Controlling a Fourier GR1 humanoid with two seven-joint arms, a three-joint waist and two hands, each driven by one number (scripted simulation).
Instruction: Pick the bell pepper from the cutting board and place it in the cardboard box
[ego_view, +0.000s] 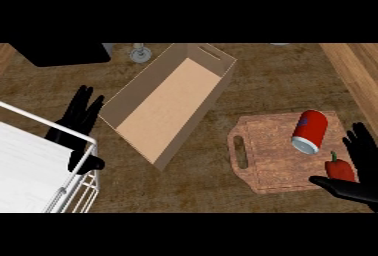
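Down at the board's (269, 162) five o'clock corner lies the pepper (340, 170), and the right hand (360, 189) is right around it: fingers (362, 144) straight up at its three o'clock, thumb stretched under it at six, spread wide, nothing gripped. A red can (308, 131) lies on the board at the pepper's eleven o'clock. Over at the board's ten o'clock, the box (166, 102) stands open on the tabletop (251, 75). The left hand (77, 120) rests at the box's nine o'clock, fingers straight, beside a white wire rack (44, 170).
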